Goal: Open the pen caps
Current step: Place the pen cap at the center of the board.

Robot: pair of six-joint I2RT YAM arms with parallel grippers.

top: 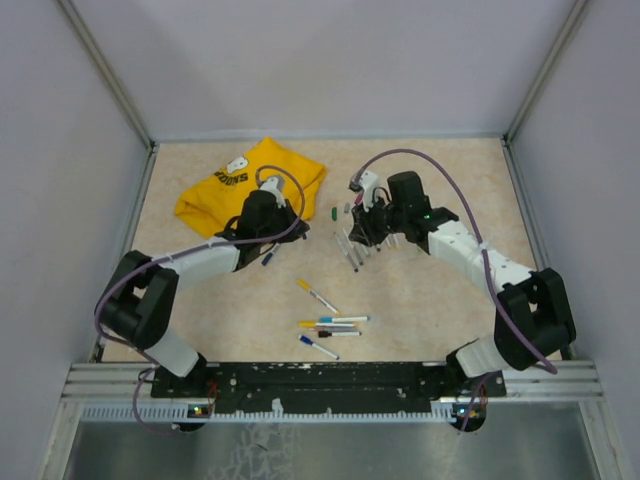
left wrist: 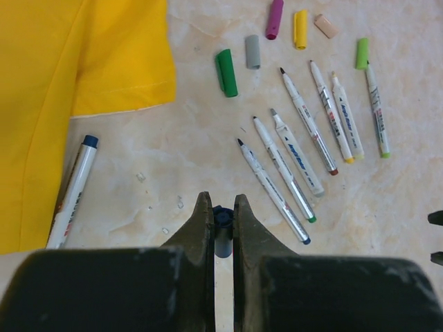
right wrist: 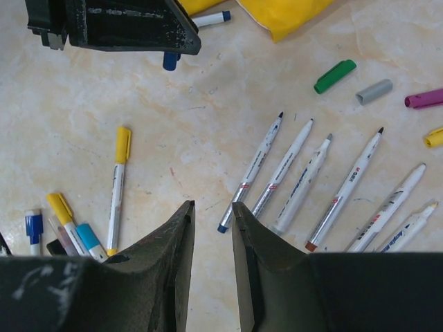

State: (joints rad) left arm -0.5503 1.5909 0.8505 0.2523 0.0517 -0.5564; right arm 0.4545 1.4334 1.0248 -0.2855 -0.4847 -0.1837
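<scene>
Left gripper (left wrist: 221,203) clamps a blue cap (left wrist: 221,220), right gripper (right wrist: 212,207) stands apart and empty; 1 capped pen (left wrist: 73,190) lies just left of the left gripper, pointing ahead.

Seven uncapped pens (left wrist: 308,121), six loose caps (left wrist: 225,72), six capped pens (top: 343,319) in a cluster, a seventh capped pen (left wrist: 73,194) beside the one yellow shirt (left wrist: 69,55), and one small blue piece (left wrist: 221,218), cap or pen end unclear

Pen caps (left wrist: 226,72) behind uncapped pens (left wrist: 297,153)
</scene>
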